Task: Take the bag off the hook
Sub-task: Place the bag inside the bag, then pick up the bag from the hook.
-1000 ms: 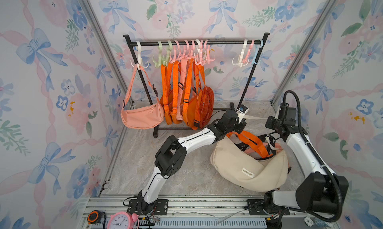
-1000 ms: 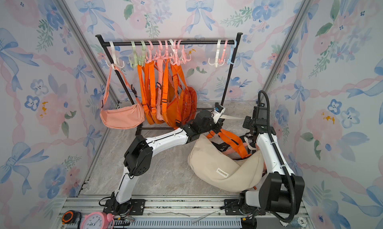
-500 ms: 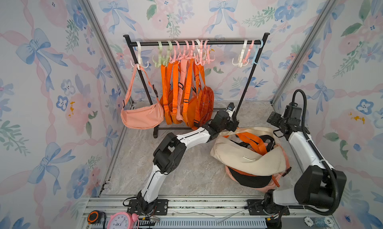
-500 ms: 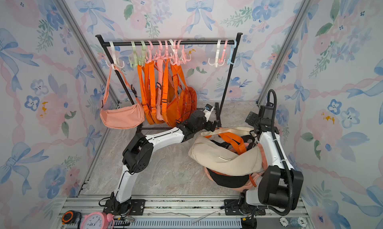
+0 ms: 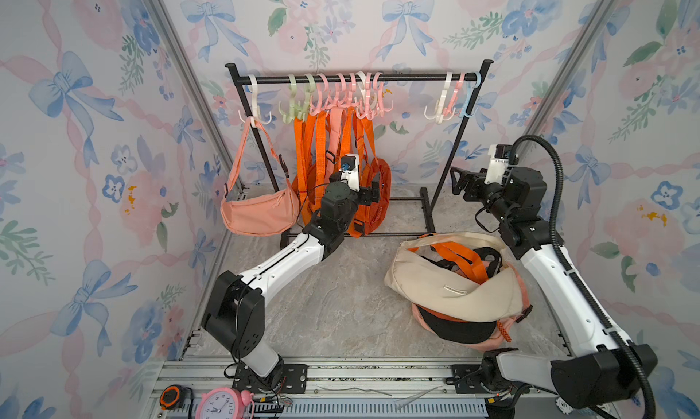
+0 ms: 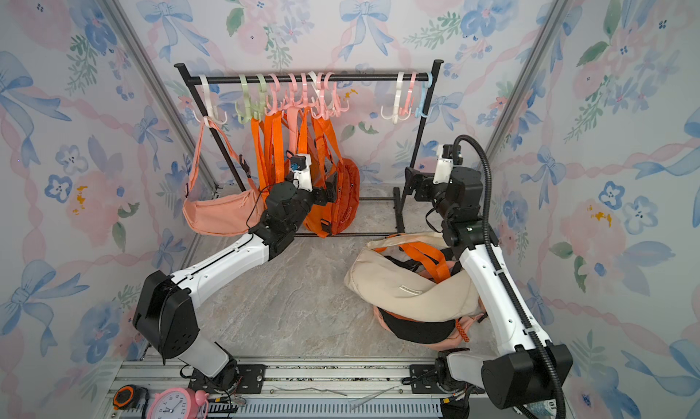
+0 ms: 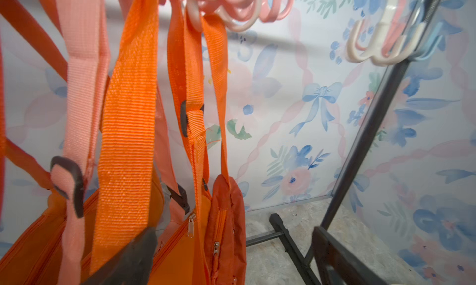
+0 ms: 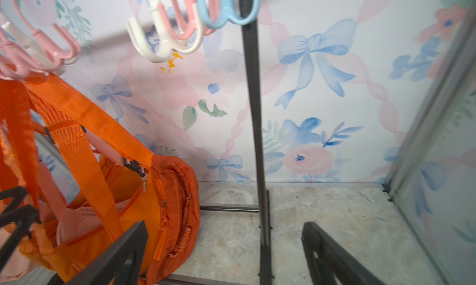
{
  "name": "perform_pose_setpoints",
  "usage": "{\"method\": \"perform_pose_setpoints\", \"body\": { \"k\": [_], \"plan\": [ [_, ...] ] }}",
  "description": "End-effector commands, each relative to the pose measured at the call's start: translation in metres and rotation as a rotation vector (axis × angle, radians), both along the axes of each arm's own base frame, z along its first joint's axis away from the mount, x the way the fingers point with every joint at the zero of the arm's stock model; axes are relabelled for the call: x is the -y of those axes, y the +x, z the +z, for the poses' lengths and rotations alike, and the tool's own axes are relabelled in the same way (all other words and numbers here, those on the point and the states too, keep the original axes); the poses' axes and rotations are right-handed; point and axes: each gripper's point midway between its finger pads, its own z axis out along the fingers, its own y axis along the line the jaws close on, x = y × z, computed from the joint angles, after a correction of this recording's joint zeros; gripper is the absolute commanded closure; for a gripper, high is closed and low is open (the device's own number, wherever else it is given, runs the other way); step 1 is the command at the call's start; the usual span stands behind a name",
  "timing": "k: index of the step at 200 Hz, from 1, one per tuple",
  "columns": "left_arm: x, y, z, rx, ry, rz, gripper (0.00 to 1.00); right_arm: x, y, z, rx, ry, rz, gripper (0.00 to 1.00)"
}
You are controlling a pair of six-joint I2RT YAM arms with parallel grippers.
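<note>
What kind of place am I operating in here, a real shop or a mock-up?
Likely a staged robot test cell: floral wallpaper panels in an aluminium frame, a small black garment rack of hooks and bags, a tape measure beside the arm rail.

Cream bag [image 5: 447, 284], orange bags [image 5: 383, 210], peach bag [image 5: 261, 216], floral bow-patterned walls [image 5: 75, 208]

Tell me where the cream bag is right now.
In both top views the cream bag lies off the rack, atop a peach and black bag on the floor, close beside the right arm.
</note>
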Motion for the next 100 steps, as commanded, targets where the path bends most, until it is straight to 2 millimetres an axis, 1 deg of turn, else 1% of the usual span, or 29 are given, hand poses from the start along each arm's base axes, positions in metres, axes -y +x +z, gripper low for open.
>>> {"method": "perform_pose_setpoints", "body": {
  "k": [1, 9, 18, 19, 21, 23, 24, 36, 47, 49, 51, 54, 55, 56, 58, 61, 63, 69, 70, 72, 81, 83, 85, 89, 90, 92, 93, 96, 100],
  "plan": [
    [-0.002, 0.009, -0.018, -0.064, 0.0, -0.006, 0.05, -0.053, 0.006, 0.01, 0.039, 0.005, 0.191, 0.05],
    [-0.01, 0.009, -0.013, -0.06, -0.014, 0.008, 0.05, -0.07, 0.01, 0.009, 0.035, 0.008, 0.253, 0.06],
    [-0.017, 0.005, -0.006, -0.05, -0.027, 0.009, 0.06, -0.089, 0.014, 0.01, 0.028, 0.021, 0.32, 0.07],
    [-0.017, 0.004, -0.006, -0.05, -0.027, 0.009, 0.06, -0.091, 0.015, 0.007, 0.022, 0.022, 0.326, 0.07],
    [-0.019, 0.002, -0.003, -0.045, -0.029, 0.008, 0.06, -0.096, 0.016, 0.011, 0.027, 0.027, 0.341, 0.07],
    [-0.02, 0.0, -0.002, -0.043, -0.028, 0.008, 0.06, -0.1, 0.017, 0.008, 0.02, 0.03, 0.355, 0.08],
    [-0.021, 0.0, -0.001, -0.041, -0.028, 0.008, 0.06, -0.102, 0.017, 0.011, 0.025, 0.032, 0.361, 0.08],
    [-0.031, -0.014, 0.007, -0.021, -0.025, 0.016, 0.07, -0.126, 0.023, 0.012, 0.025, 0.034, 0.429, 0.09],
    [-0.042, -0.022, 0.012, -0.009, -0.022, 0.041, 0.07, -0.143, 0.032, 0.012, 0.029, 0.031, 0.461, 0.12],
    [-0.045, -0.023, 0.013, -0.006, -0.022, 0.046, 0.07, -0.144, 0.032, 0.017, 0.039, 0.032, 0.465, 0.13],
    [-0.047, -0.024, 0.013, -0.005, -0.022, 0.051, 0.08, -0.148, 0.038, 0.009, 0.023, 0.03, 0.468, 0.13],
    [-0.049, -0.025, 0.015, -0.003, -0.023, 0.054, 0.08, -0.152, 0.043, 0.008, 0.02, 0.031, 0.475, 0.14],
    [-0.05, -0.025, 0.015, -0.002, -0.023, 0.055, 0.08, -0.154, 0.044, 0.004, 0.011, 0.03, 0.479, 0.15],
    [-0.051, -0.026, 0.015, -0.003, -0.023, 0.056, 0.09, -0.155, 0.046, 0.008, 0.019, 0.032, 0.48, 0.15],
    [-0.053, -0.026, 0.016, -0.001, -0.025, 0.059, 0.09, -0.157, 0.049, 0.004, 0.01, 0.032, 0.486, 0.16],
    [-0.055, -0.026, 0.015, -0.004, -0.025, 0.062, 0.1, -0.161, 0.052, 0.008, 0.019, 0.035, 0.494, 0.17],
    [-0.056, -0.026, 0.016, -0.004, -0.027, 0.062, 0.11, -0.163, 0.055, 0.004, 0.01, 0.034, 0.5, 0.18],
    [-0.057, -0.026, 0.015, -0.009, -0.031, 0.059, 0.14, -0.169, 0.065, 0.004, 0.014, 0.038, 0.51, 0.19],
    [-0.057, -0.026, 0.015, -0.011, -0.031, 0.06, 0.15, -0.17, 0.067, -0.001, 0.004, 0.039, 0.512, 0.2],
    [-0.057, -0.026, 0.015, -0.012, -0.032, 0.057, 0.16, -0.172, 0.07, 0.001, 0.007, 0.042, 0.516, 0.2],
    [-0.053, -0.025, 0.014, -0.019, -0.031, 0.032, 0.22, -0.181, 0.083, -0.002, 0.005, 0.046, 0.537, 0.22],
    [-0.051, -0.025, 0.013, -0.022, -0.03, 0.026, 0.24, -0.183, 0.085, 0.001, 0.009, 0.046, 0.543, 0.23],
    [-0.05, -0.024, 0.012, -0.024, -0.031, 0.02, 0.25, -0.185, 0.089, -0.002, 0.004, 0.046, 0.548, 0.23],
    [-0.046, -0.024, 0.011, -0.028, -0.033, 0.004, 0.27, -0.189, 0.095, -0.009, -0.011, 0.047, 0.557, 0.25],
    [-0.046, -0.023, 0.011, -0.029, -0.034, 0.002, 0.27, -0.19, 0.095, -0.005, -0.003, 0.048, 0.56, 0.25],
    [-0.044, -0.023, 0.01, -0.032, -0.035, -0.006, 0.27, -0.193, 0.099, -0.01, -0.011, 0.049, 0.565, 0.25],
    [-0.044, -0.023, 0.01, -0.034, -0.035, -0.008, 0.28, -0.193, 0.099, -0.006, -0.004, 0.05, 0.568, 0.26],
    [-0.041, -0.022, 0.009, -0.038, -0.04, -0.021, 0.28, -0.196, 0.101, -0.004, 0.002, 0.051, 0.576, 0.26],
    [-0.037, -0.021, 0.007, -0.044, -0.044, -0.034, 0.28, -0.201, 0.107, -0.009, -0.004, 0.052, 0.585, 0.26]
  ]
}}
